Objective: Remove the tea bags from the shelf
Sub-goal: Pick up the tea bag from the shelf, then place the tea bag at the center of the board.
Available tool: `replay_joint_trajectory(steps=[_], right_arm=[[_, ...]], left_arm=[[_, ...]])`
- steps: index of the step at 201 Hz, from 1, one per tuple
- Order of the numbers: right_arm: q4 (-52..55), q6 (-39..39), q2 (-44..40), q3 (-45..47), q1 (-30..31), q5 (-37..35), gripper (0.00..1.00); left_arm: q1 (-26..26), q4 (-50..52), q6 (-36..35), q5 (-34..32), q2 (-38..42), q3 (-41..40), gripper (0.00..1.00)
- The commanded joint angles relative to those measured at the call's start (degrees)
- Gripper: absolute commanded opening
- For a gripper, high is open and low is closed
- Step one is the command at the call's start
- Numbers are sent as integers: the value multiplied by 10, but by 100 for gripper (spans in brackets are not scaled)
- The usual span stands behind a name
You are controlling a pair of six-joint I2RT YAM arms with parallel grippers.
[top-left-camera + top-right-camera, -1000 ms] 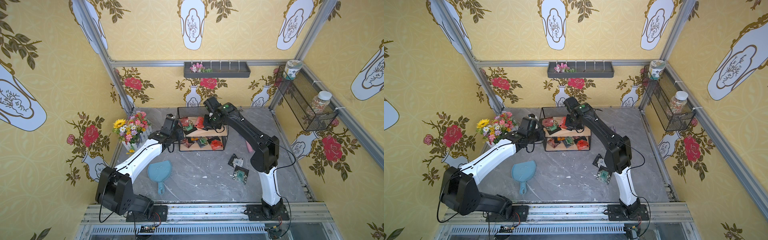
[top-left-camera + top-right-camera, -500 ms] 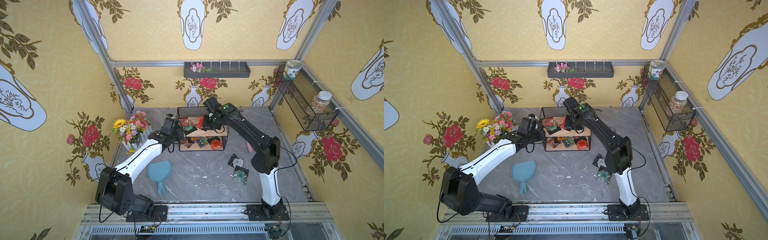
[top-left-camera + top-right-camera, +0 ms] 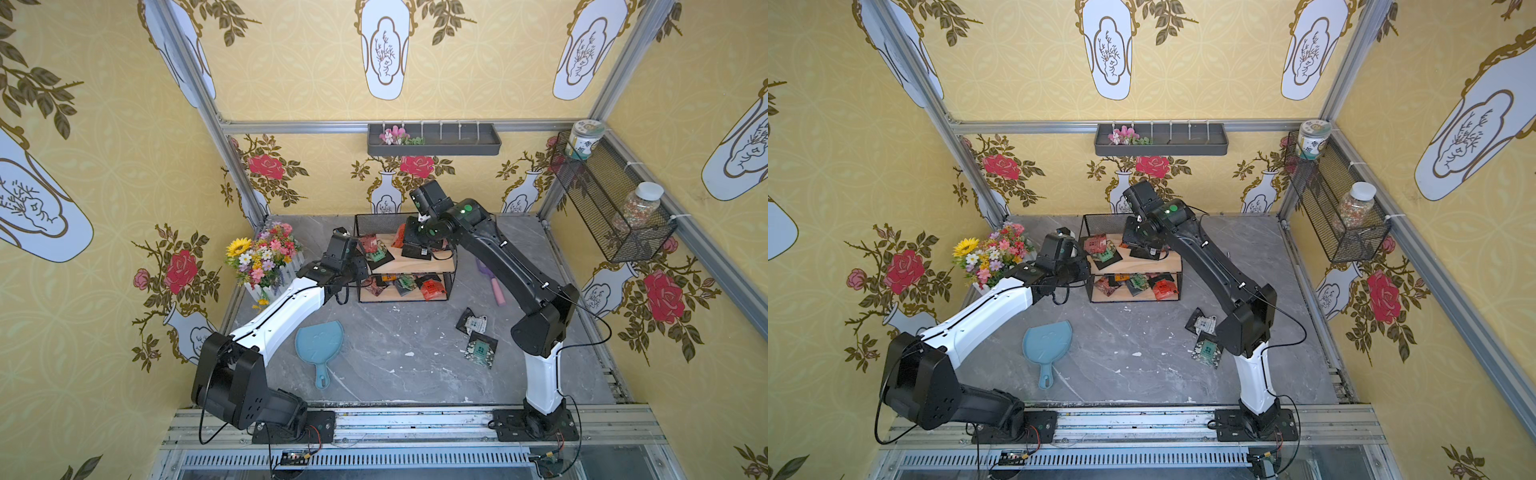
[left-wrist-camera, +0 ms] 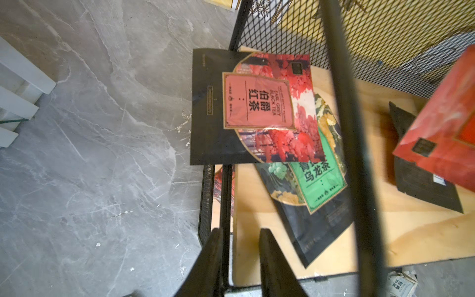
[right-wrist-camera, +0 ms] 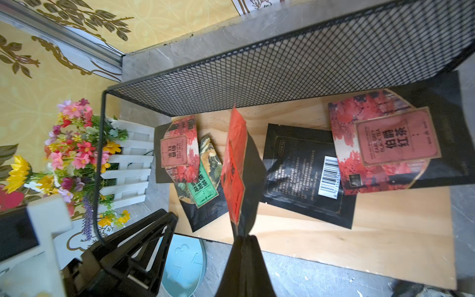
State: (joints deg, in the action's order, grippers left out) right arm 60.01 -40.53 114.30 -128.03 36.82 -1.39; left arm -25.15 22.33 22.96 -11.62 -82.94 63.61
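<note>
The shelf stands at the back of the table. My right gripper is shut on a red tea bag, held edge-on just above the upper board. On that board lie two red-label tea bags, a green one and a black one face down. Several more tea bags lie on the lower board. My left gripper is open at the shelf's left end, its fingers either side of the frame wire.
Two tea bags lie on the table by the right arm. A flower bunch in a white fence stands left of the shelf. A blue paddle and a pink-handled tool lie on the table. Wall tray and mesh basket hang above.
My right gripper's jaws have closed on the red tea bag. My right hand has moved up and back, and the left gripper stays as it was.
</note>
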Motion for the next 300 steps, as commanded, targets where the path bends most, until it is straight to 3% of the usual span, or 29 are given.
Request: replay_joint_trajectory(steps=[1, 47, 89, 130, 170, 213, 253, 273, 300], right_arm=[[-9, -5, -28, 17, 10, -12, 0], [-34, -12, -126, 136, 34, 29, 0], [-66, -20, -247, 339, 58, 93, 0], [-33, -48, -347, 515, 59, 74, 0], [9, -67, -388, 633, 17, 51, 0], [11, -82, -390, 707, -21, 32, 0], [12, -95, -381, 719, -23, -1, 0], [26, -104, -388, 714, -23, -24, 13], [37, -109, -393, 712, -23, -42, 20]], left_arm=[[-1, 0, -3, 15, -5, 3, 30], [-1, 0, -4, 13, -6, 3, 29], [0, 1, -5, 10, -5, 1, 29], [-1, 0, -5, 9, -5, 1, 29], [0, 0, -5, 9, -4, 0, 29], [-1, 2, -6, 9, -3, 0, 29], [-1, 2, -5, 9, -3, 0, 29], [0, 2, -4, 9, -4, 0, 29], [0, 2, -5, 8, -4, 0, 29]])
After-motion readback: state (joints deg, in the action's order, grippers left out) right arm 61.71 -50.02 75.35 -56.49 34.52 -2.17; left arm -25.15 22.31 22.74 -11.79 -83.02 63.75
